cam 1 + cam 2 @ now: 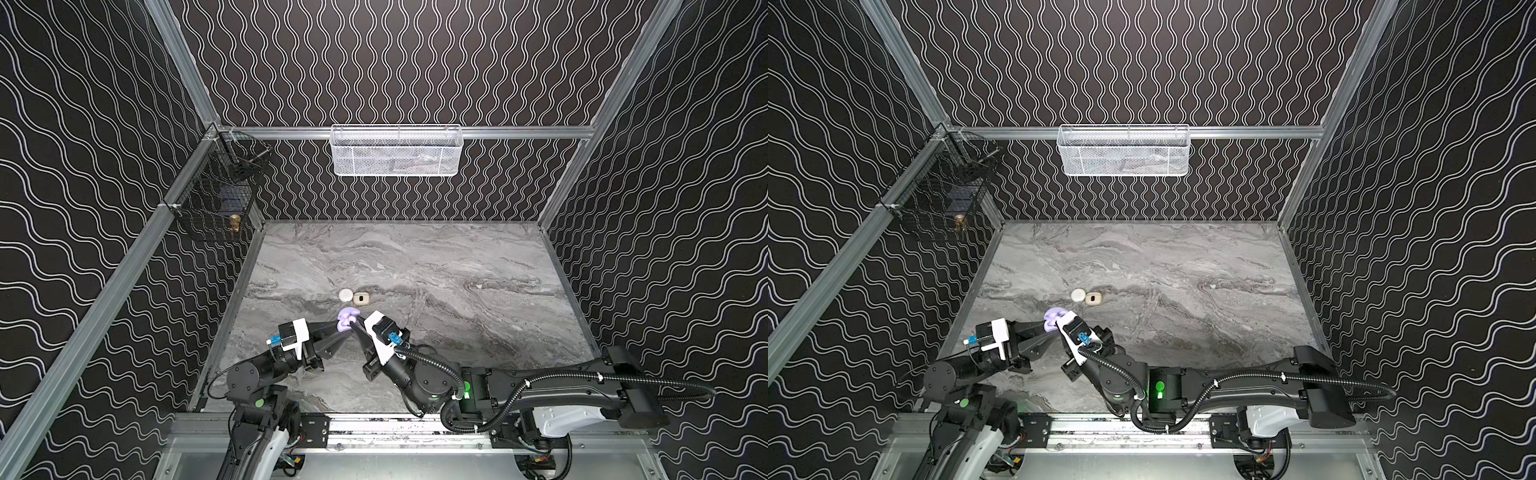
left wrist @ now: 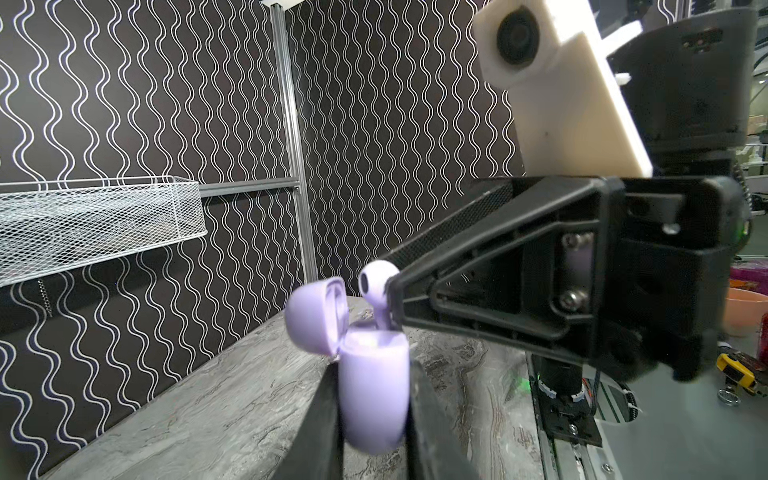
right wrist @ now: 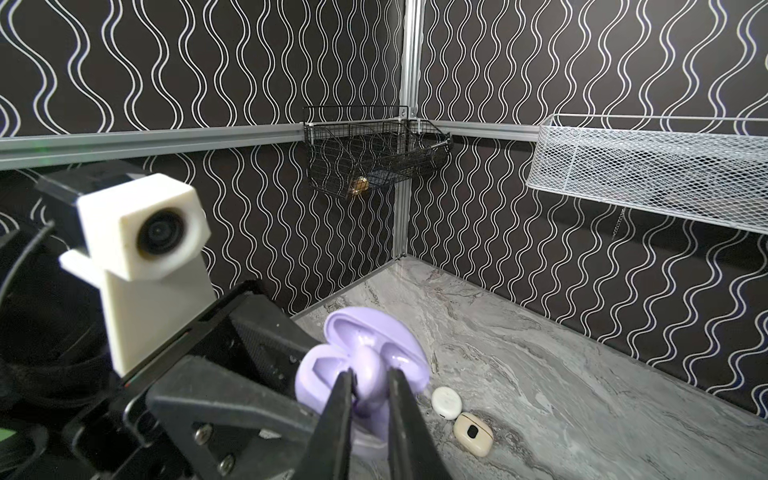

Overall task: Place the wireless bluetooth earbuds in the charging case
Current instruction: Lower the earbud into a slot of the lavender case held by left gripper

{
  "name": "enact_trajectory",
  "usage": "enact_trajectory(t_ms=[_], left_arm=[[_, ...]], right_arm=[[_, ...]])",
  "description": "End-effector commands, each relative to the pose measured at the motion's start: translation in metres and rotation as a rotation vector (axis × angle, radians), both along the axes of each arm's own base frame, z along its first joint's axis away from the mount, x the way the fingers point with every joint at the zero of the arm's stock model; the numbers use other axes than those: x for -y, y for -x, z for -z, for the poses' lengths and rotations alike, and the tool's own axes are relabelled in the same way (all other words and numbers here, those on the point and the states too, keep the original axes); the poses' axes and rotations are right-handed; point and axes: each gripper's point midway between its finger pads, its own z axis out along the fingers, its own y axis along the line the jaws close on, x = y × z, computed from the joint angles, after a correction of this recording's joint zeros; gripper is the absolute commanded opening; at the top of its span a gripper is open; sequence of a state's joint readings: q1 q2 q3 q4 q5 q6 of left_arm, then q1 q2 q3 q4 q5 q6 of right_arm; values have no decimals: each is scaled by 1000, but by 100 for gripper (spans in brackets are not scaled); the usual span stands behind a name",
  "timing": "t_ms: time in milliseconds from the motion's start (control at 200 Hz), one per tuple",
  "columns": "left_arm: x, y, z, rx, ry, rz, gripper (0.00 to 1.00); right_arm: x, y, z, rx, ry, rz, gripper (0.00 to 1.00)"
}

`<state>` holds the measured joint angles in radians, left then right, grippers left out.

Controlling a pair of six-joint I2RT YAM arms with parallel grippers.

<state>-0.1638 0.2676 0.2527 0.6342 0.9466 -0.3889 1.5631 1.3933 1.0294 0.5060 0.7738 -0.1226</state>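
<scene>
A pale lavender charging case [image 2: 374, 395] with its lid [image 2: 313, 316] swung open stands upright above the table, and my left gripper [image 2: 374, 374] is shut on its body from both sides. A lavender earbud [image 2: 374, 282] sits over the case mouth with its stem down in the opening. My right gripper [image 3: 370, 374] is partly open around this earbud [image 3: 368, 370]. In both top views the case [image 1: 345, 320] [image 1: 1054, 318] hangs between the two gripper tips, left gripper [image 1: 338, 329] and right gripper [image 1: 353, 326]. The case's inner wells are mostly hidden.
A white round case [image 1: 345, 295] and a beige case [image 1: 360, 298] lie shut on the marble table [image 1: 457, 291] just behind the grippers. A white mesh basket [image 1: 395, 151] hangs on the back wall and a black wire basket [image 1: 220, 195] in the left corner.
</scene>
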Motion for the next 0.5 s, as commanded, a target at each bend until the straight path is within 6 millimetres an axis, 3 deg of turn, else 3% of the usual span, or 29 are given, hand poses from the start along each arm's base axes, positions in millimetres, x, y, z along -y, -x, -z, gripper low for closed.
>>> enact_trajectory(t_ms=[0,315,490], left_arm=[[-2,7,-15,65,30,2,0],[-3,12,-16,86,32,6,0],[-3,11,-15,85,27,-3,0]], right_arm=[[-4,4,5,4,11,-25,22],[-5,-1,8,8,19,13,28],[2,-5,3,1,2,42,46]])
